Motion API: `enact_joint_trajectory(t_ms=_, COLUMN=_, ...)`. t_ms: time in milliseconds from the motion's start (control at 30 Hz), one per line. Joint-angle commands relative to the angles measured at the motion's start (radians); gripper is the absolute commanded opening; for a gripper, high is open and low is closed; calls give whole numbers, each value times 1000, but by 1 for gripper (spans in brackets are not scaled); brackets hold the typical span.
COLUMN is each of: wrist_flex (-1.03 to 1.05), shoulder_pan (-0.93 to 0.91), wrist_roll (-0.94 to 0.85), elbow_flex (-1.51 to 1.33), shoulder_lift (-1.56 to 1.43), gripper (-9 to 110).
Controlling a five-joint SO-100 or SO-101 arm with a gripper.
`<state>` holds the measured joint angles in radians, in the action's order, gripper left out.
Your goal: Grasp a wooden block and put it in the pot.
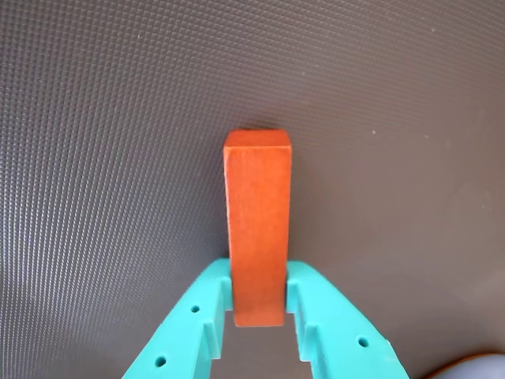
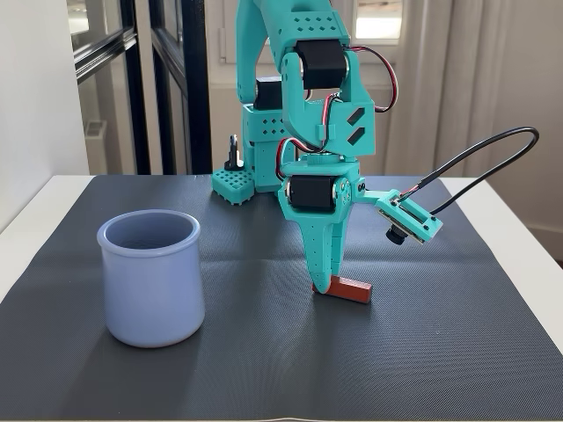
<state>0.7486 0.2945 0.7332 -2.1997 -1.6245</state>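
Teal gripper [image 1: 258, 304] closes its fingers on the near end of the wooden block [image 1: 257, 225], which lies flat on the dark mat [image 2: 440, 352], apparently for lifting toward the pot [image 2: 151, 280] standing well apart at left.

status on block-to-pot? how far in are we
Done: the gripper has reached the wooden block and its jaws sit on both sides of one end in the wrist view. In hand: the grasp itself; in the fixed view the block looks to be still resting on the dark mat. Left: lifting, carrying it across to the pot on the left of the fixed view, and releasing. The pot's visible interior shows nothing inside.
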Motion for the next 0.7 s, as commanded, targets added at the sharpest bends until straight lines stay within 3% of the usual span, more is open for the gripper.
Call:
enact_joint_trajectory(t_ms=0, wrist_flex=-8, shoulder_pan=-2, wrist_roll=-5, elbow_flex=37, shoulder_lift=-6, gripper=3)
enact_joint_trajectory(t_ms=367, wrist_flex=100, shoulder_pan=-21, wrist_roll=-14, elbow_flex=110, shoulder_lift=-149, gripper=3)
enact_joint_trajectory(t_ms=667, wrist_flex=175, shoulder_pan=-144, wrist_roll=-160, elbow_flex=127, shoulder_lift=-354, gripper=4)
